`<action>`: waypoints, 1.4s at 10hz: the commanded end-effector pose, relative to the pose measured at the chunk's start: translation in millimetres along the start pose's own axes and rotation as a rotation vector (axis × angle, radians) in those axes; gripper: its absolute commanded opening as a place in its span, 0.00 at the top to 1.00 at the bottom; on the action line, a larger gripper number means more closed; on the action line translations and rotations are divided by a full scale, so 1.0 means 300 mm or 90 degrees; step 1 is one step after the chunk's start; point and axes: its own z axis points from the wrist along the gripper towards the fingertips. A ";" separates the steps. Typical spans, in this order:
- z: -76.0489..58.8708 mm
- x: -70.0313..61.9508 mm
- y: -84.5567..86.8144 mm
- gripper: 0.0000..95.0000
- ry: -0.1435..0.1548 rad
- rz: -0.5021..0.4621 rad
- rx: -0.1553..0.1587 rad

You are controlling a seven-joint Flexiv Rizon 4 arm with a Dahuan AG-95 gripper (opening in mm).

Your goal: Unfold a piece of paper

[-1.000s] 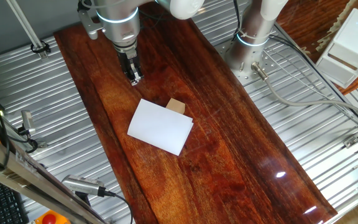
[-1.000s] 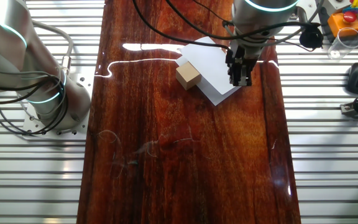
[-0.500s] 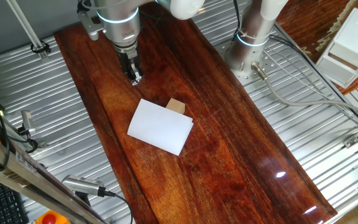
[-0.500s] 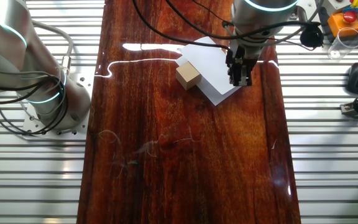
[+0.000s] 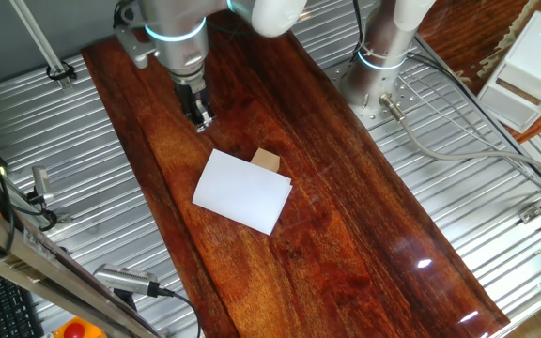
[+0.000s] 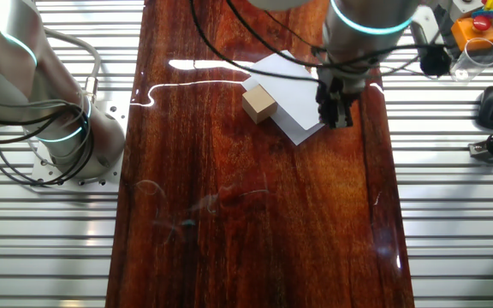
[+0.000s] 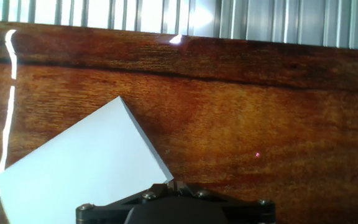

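Note:
The piece of paper [image 5: 242,191] lies folded and flat on the dark wooden tabletop [image 5: 346,235], a white rectangle. A small tan wooden cube [image 5: 266,161] touches its far edge. My gripper [image 5: 200,120] hangs above the table beyond the paper's far-left corner, its fingers together and empty. In the other fixed view the gripper [image 6: 339,120] stands over the right corner of the paper [image 6: 285,81], beside the cube [image 6: 259,103]. In the hand view the paper [image 7: 86,168] fills the lower left, its corner just by my closed fingertips [image 7: 173,184].
A second arm's base [image 5: 381,66] stands on the ribbed metal bench right of the tabletop, with cables trailing. A white box [image 5: 533,66] sits at the far right. A clear cup [image 6: 473,56] and an orange button box [image 6: 479,21] stand near the table's edge.
My gripper has come down slightly near the paper's corner, still shut. The paper and the cube have not moved.

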 end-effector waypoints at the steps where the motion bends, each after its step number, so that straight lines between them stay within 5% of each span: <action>1: 0.042 -0.012 -0.010 1.00 -0.001 -0.013 0.000; 3: 0.085 -0.020 -0.014 1.00 -0.005 -0.037 0.001; 6: 0.084 -0.017 -0.014 1.00 -0.011 -0.085 -0.001; 10: 0.084 -0.017 -0.014 1.00 -0.004 -0.225 -0.004; 14: 0.096 -0.012 0.000 1.00 0.000 -0.257 -0.005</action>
